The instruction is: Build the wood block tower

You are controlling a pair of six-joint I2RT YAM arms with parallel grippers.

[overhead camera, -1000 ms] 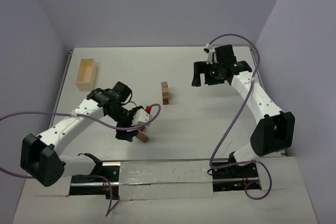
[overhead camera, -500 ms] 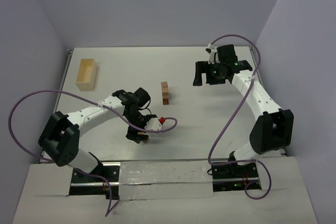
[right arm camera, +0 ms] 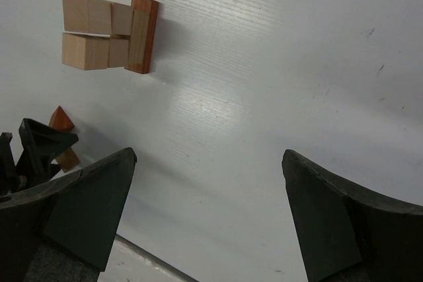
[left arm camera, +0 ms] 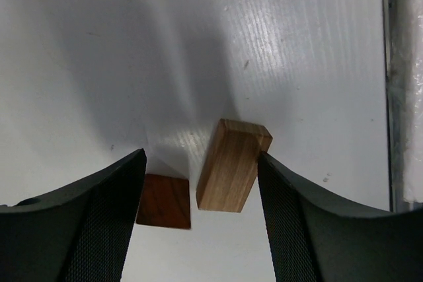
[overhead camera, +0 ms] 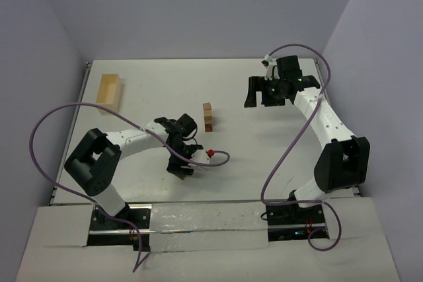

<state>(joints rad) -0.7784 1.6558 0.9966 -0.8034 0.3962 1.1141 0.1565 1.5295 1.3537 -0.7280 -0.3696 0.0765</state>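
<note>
left gripper (left arm camera: 201, 158) spread astride tan block (left arm camera: 232, 163), red block (left arm camera: 164, 201) | right gripper (right arm camera: 208, 156) spread wide, empty

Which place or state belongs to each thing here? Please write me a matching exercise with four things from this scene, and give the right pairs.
Things:
1. tan brick
2. tower
3. pale box
4. right gripper

Places or states:
A. near the far left corner of the table
B. open, holding nothing
C. lying between the fingers of the left gripper
D. standing upright mid-table

Pairs: 1-C, 2-D, 3-A, 4-B
</note>
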